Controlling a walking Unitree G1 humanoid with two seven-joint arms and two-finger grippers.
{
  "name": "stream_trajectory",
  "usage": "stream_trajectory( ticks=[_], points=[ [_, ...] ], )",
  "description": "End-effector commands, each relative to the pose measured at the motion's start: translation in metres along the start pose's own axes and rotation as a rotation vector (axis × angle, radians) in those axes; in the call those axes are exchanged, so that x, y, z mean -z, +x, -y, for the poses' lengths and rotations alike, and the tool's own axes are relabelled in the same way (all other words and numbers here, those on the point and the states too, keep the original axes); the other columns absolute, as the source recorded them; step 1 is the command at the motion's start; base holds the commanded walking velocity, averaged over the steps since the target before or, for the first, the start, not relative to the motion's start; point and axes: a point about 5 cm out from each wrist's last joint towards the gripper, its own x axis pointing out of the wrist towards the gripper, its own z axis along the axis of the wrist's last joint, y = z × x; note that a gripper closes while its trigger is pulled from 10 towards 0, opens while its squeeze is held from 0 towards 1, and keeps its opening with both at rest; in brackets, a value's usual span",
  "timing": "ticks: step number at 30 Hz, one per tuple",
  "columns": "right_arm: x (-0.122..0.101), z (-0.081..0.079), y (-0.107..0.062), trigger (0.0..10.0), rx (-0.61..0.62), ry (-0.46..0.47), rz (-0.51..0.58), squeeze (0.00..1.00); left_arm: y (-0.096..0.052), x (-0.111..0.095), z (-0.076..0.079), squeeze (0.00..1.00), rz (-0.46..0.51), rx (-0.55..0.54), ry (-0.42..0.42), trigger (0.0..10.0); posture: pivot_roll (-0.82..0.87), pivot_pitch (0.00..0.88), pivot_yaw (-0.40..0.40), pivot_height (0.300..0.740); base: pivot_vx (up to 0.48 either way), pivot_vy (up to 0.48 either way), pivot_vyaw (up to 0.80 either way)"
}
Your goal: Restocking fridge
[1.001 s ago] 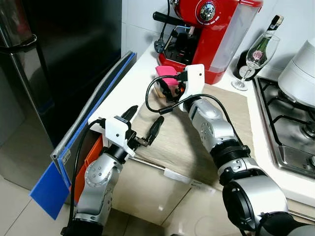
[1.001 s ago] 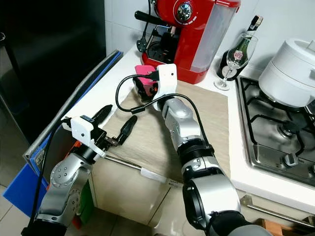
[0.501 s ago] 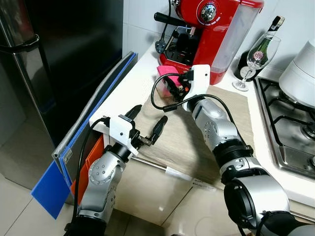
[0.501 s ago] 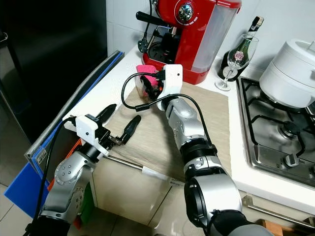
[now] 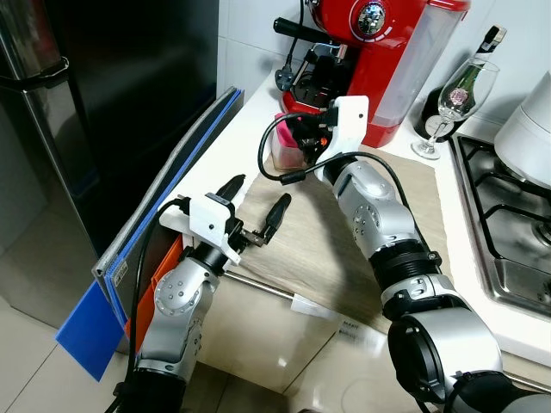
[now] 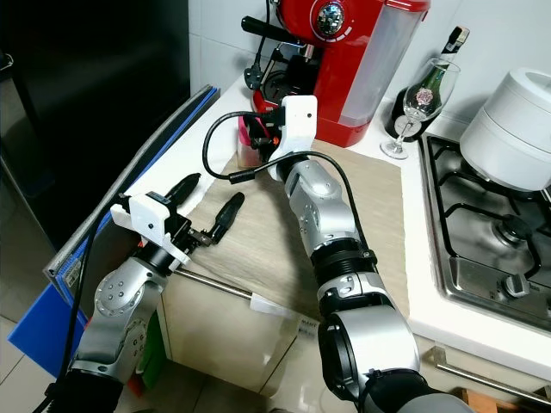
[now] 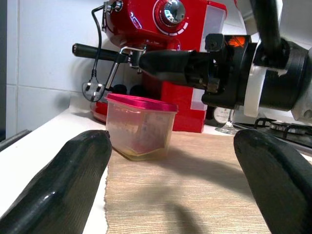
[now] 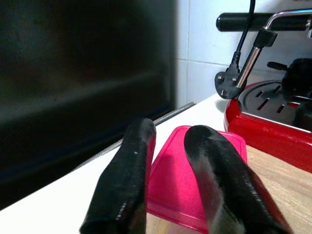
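Change since one second ago: right claw [image 8: 168, 165] has risen a little, to a position over the container's pink lid [image 8: 195, 185]; left claw [image 5: 255, 209] has kept its place, with only slight drift.

Right claw: fingers [image 8: 126, 180] close together with a narrow gap, hanging just above the lid, holding nothing; contact with the lid cannot be made out.

Left claw: spread wide, empty, low over the front edge of the surface [image 5: 232, 142], aimed at the container.

Task item: one clear plastic container with pink lid, upright, resting on the far left corner of the beige mat [image 5: 344, 241], just in front of the red coffee machine [image 5: 379, 52]. Contents indistinct.

Progress: early, by appearance. Container not yet gripped or lifted. Fridge [image 5: 103, 95] stands shut to the robot's left. Remaining: grip, carry, open door, place inside.

Surface: white, with mat, coffee machine, a wine glass [image 5: 455, 95] and a dark bottle [image 5: 486, 43] behind it, gas hob [image 5: 508, 224] at the right with a white appliance [image 5: 534, 129] beside it.

Room: domestic kitchen, white wall tiles, blue and grey boards [image 5: 164, 206] wedged between fridge and cabinet, pale floor tiles below.
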Motion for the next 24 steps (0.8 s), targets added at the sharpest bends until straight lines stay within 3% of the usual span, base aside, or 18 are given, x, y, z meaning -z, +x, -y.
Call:
stream_trajectory(
  ticks=[1,6,7,8,9,19,24],
  points=[
    [0.006,0.011,-0.007,0.0,0.026,-0.015,-0.029,0.00,-0.001,0.005,0.002,0.00,-0.036,-0.002,-0.002,10.0,0.05,0.000,-0.158,0.740,0.000,0.000,0.00],
    [0.013,0.016,-0.011,0.0,0.087,-0.027,-0.068,0.00,-0.004,0.005,0.001,0.00,-0.043,-0.008,-0.003,10.0,0.06,0.000,-0.153,0.740,0.000,0.000,0.00],
    [0.015,0.016,-0.013,10.0,0.123,-0.032,-0.078,0.85,-0.005,0.004,-0.001,0.00,-0.044,-0.019,0.001,10.0,0.06,0.000,-0.147,0.740,0.000,0.000,0.00],
    [0.015,0.016,-0.013,10.0,0.123,-0.032,-0.078,0.85,-0.005,0.004,-0.001,0.00,-0.044,-0.019,0.001,10.0,0.06,0.000,-0.147,0.740,0.000,0.000,0.00],
    [0.017,0.011,-0.014,10.0,0.125,-0.031,-0.083,1.00,-0.006,0.003,-0.003,0.00,-0.042,-0.031,0.002,10.0,0.06,0.000,-0.145,0.740,0.000,0.000,0.00],
    [0.030,0.002,-0.012,10.0,0.151,0.034,-0.116,1.00,-0.017,0.000,-0.014,0.00,-0.020,-0.096,0.032,10.0,0.07,0.000,-0.150,0.740,0.000,0.000,0.00],
    [0.026,-0.008,-0.008,10.0,0.131,0.150,-0.115,1.00,-0.019,-0.003,-0.016,0.00,-0.012,-0.124,0.046,10.0,0.08,0.000,-0.164,0.740,0.000,0.000,0.00]
  ],
)
